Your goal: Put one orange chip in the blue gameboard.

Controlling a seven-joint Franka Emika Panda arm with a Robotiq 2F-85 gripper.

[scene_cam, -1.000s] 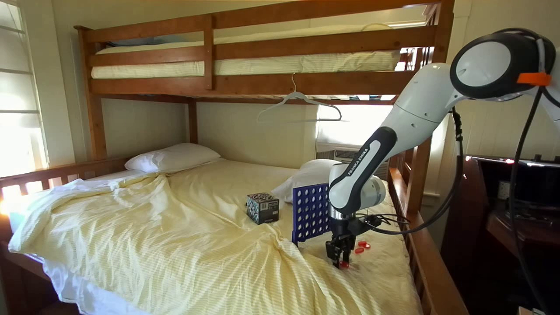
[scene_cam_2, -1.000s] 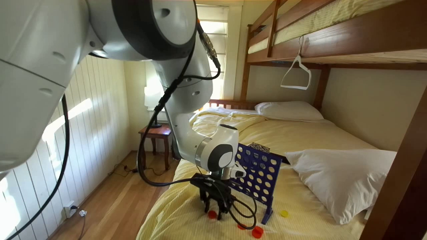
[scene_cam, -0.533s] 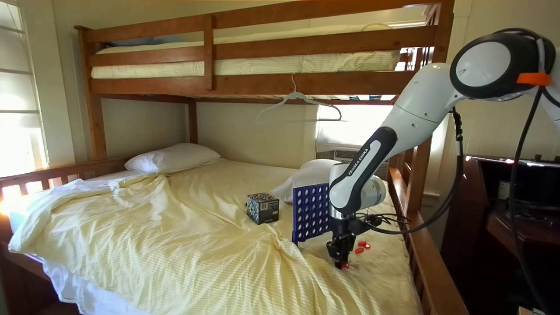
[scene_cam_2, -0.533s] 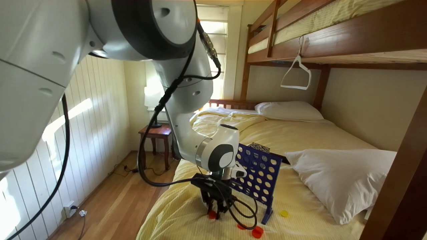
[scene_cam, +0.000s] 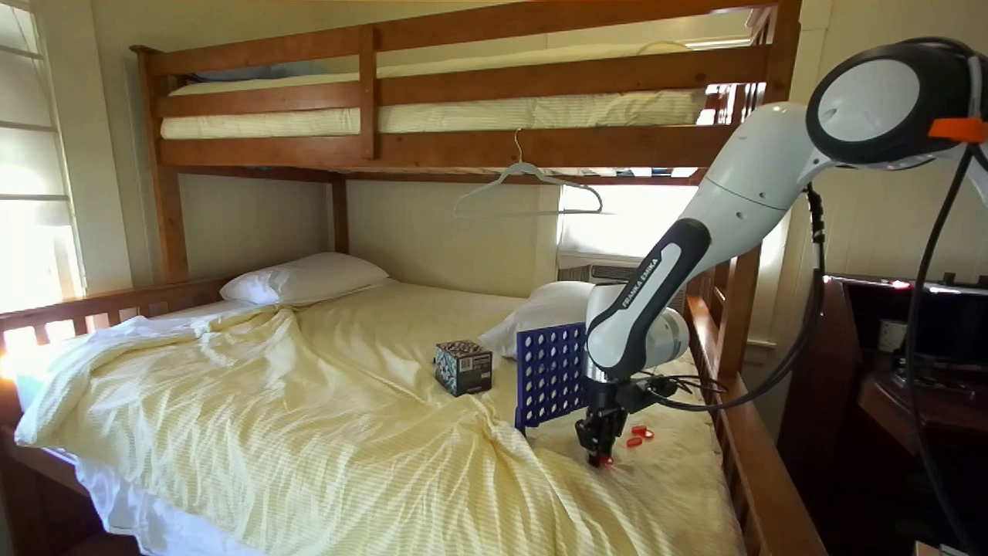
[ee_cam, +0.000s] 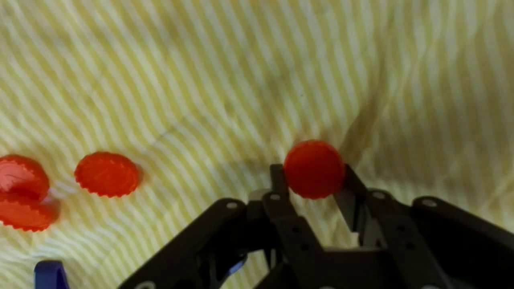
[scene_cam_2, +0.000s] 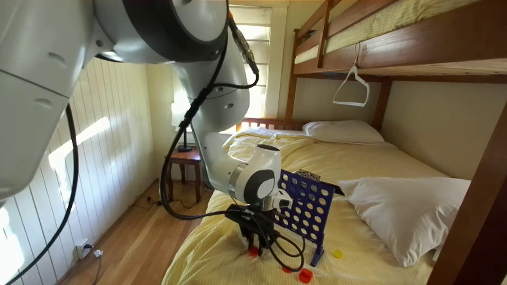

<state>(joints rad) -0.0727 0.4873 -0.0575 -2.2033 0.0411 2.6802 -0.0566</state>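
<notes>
In the wrist view, the gripper [ee_cam: 315, 174] is seen at the lower side, and it is clamped on the orange chip [ee_cam: 314, 168]: the dark fingertips [ee_cam: 278, 178] press against it from both sides, and its round face looks toward the camera. Under it is a yellow striped cover [ee_cam: 192, 72]; whether the chip touches this cover, one cannot tell. Well apart to the left lies a loose chip [ee_cam: 106, 174] of the same colour, and near it two overlapping chips [ee_cam: 24, 212], partly cut by the border. At the lower left of this view there shows the end of a blue part [ee_cam: 50, 275]. In an exterior view, the blue gameboard [scene_cam: 549, 374] stands upright on the bed [scene_cam: 768, 494], nearer to the right edge than to the left one, and the arm [scene_cam: 749, 166] hides its right end. The gripper points downward, low over the cover, with the orange chip at its tips. Between it and the right edge of the bed lie these three chips. To the left of the blue gameboard, apart from it, sits a dark patterned cube [scene_cam: 463, 367]; one white pillow [scene_cam: 540, 306] is toward the far right corner, and another pillow [scene_cam: 305, 278] is at the far left corner. In an exterior view, where a yellow chip [scene_cam_2: 337, 253] lies near the foot of the blue gameboard, the gripper is between the blue gameboard and the left edge of the bed, and the orange chip shows at its fingertips.
</notes>
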